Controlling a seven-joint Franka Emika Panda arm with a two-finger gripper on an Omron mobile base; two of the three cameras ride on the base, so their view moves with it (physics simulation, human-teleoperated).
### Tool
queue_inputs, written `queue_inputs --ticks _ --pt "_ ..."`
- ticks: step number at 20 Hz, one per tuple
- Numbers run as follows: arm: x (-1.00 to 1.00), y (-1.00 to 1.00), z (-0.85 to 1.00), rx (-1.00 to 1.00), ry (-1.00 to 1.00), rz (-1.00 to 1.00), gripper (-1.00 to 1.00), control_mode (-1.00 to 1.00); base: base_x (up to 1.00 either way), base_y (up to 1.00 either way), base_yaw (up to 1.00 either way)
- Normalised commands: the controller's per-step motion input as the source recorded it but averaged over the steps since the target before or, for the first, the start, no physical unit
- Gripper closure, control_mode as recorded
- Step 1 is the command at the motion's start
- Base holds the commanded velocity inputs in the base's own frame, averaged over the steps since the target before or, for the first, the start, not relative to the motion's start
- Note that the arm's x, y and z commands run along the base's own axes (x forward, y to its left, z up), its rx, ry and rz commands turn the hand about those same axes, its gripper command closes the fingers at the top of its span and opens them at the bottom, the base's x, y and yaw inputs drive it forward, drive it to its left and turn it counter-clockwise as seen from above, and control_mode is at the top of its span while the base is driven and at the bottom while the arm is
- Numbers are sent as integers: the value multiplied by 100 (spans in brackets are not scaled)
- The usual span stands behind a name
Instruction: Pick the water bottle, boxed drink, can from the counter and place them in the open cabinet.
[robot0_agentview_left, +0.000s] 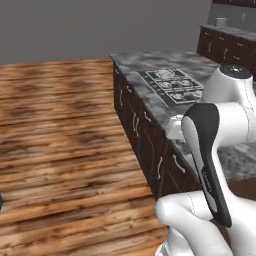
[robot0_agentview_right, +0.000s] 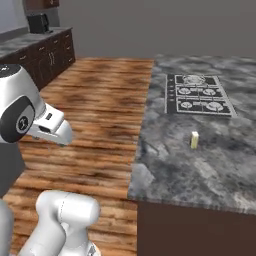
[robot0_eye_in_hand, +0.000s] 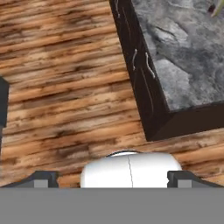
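The boxed drink (robot0_agentview_right: 194, 140), a small cream carton, stands upright on the grey marbled counter (robot0_agentview_right: 170, 165), a little in front of the cooktop. In the hand view a sliver of the boxed drink (robot0_eye_in_hand: 216, 8) shows at the top right corner, on the counter (robot0_eye_in_hand: 183, 65). My gripper (robot0_eye_in_hand: 113, 179) hangs over the wooden floor beside the counter's corner, well away from the carton. It is open, its fingertips (robot0_eye_in_hand: 41, 178) wide apart with nothing between them. The water bottle, the can and the cabinet are out of view.
A gas cooktop (robot0_agentview_right: 199, 93) is set into the counter (robot0_agentview_left: 150, 65). Dark lower cabinets with silver handles (robot0_agentview_left: 145, 135) front it. A second run of cabinets (robot0_agentview_right: 45, 57) with a dark appliance (robot0_agentview_right: 37, 22) stands at the far side. Wooden floor (robot0_agentview_left: 65, 130) lies open between them.
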Motion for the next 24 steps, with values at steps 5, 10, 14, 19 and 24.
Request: queue_inputs --ticks 5,10,14,19,24 --pt "0 0 0 0 0 0 -100 100 87 73 -75" --pt "0 0 0 0 0 0 -100 100 56 50 -86" --pt "0 0 0 0 0 0 -100 100 41 41 -90" --pt "0 0 0 0 0 0 -100 100 32 34 -93" --pt "0 0 0 0 0 0 -100 100 32 34 -93"
